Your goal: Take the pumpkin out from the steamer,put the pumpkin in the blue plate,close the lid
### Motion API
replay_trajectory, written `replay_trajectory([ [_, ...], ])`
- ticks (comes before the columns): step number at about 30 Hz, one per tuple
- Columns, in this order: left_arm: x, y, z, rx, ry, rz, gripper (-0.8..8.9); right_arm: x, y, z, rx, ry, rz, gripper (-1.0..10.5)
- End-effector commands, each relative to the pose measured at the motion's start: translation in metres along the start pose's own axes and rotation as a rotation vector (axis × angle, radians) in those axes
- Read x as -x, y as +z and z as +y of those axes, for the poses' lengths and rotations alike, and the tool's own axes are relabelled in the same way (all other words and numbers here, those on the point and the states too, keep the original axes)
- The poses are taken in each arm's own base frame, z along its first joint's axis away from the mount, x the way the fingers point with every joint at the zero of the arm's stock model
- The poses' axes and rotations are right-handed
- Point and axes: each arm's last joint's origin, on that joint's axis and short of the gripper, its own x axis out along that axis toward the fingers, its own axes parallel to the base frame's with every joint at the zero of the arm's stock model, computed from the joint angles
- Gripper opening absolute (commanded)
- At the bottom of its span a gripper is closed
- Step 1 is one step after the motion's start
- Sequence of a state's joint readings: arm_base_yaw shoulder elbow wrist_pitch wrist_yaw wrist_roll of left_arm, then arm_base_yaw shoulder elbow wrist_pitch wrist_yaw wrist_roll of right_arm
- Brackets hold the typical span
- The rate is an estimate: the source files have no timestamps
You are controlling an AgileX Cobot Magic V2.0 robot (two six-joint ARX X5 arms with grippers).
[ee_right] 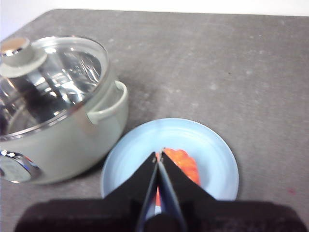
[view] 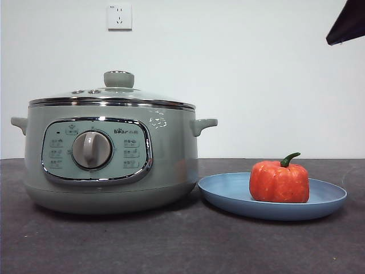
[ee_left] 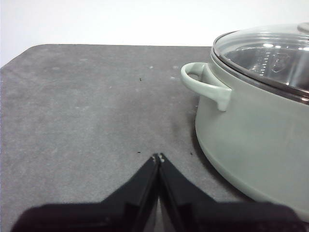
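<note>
The sage-green steamer [view: 111, 157] stands at the left in the front view, with the glass lid [view: 114, 94] sitting on it. The orange-red pumpkin [view: 279, 181] sits upright in the blue plate [view: 228, 191] to the steamer's right. My right gripper [ee_right: 160, 153] is shut and empty, high above the plate [ee_right: 212, 154] and pumpkin [ee_right: 186, 164]; its arm shows as a black tip [view: 348, 23] at the top right corner. My left gripper [ee_left: 158, 156] is shut and empty above the table, beside the steamer's side handle [ee_left: 205, 84].
The dark grey table [view: 171, 240] runs to a white wall with a socket [view: 119, 17]. In the left wrist view the table [ee_left: 87, 111] lies bare beside the steamer [ee_left: 256, 140].
</note>
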State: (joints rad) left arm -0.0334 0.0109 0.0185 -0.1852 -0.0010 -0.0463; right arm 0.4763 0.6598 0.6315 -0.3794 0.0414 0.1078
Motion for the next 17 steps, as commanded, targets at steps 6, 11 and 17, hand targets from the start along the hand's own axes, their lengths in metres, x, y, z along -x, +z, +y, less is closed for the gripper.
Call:
replay_trajectory([
  [6,-0.002,-0.005,0.0,0.007,-0.001,0.012,-0.03,0.023,-0.03,-0.022,0.092,-0.034,-0.191,0.0],
  [11,-0.002,-0.005,0.0,0.007,-0.001,0.012,-0.03,0.023,-0.077,-0.037,0.059,-0.126,-0.22,0.0],
  [17,-0.002,-0.005,0.0,0.007,-0.001,0.012,-0.03,0.01,-0.116,-0.046,0.035,-0.193,-0.209,0.0],
])
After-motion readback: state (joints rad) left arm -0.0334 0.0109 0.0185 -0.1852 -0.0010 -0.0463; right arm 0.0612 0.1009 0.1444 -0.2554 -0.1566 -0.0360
